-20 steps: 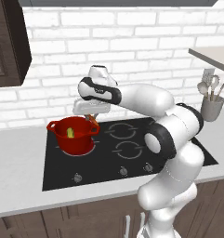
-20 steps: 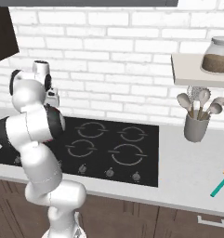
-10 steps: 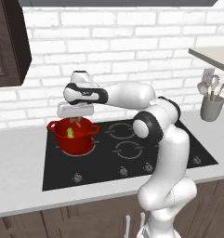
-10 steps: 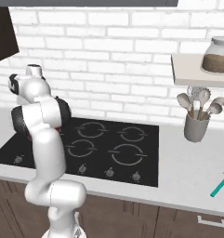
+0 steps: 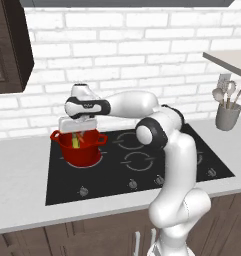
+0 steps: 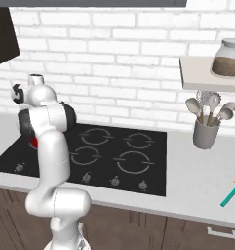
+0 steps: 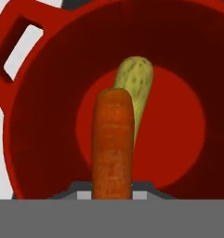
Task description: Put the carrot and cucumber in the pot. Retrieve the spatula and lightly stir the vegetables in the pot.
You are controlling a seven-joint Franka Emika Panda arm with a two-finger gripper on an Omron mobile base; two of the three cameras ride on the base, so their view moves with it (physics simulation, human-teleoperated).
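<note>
Orange carrot (image 7: 113,144) above yellow-green cucumber (image 7: 135,83) inside glossy red pot (image 7: 43,121).

Your arm (image 6: 48,146) fills the frame's left; the spatula (image 6: 232,191) lies on the desk (image 6: 197,180) at lower right.

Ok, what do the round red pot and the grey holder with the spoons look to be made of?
The round red pot looks like enamelled or painted metal: glossy, uniform red inside and out, though the render leaves it open. The grey utensil holder looks like matte ceramic or stoneware, plain and without shine. The spoons in it read as dull grey metal.
</note>
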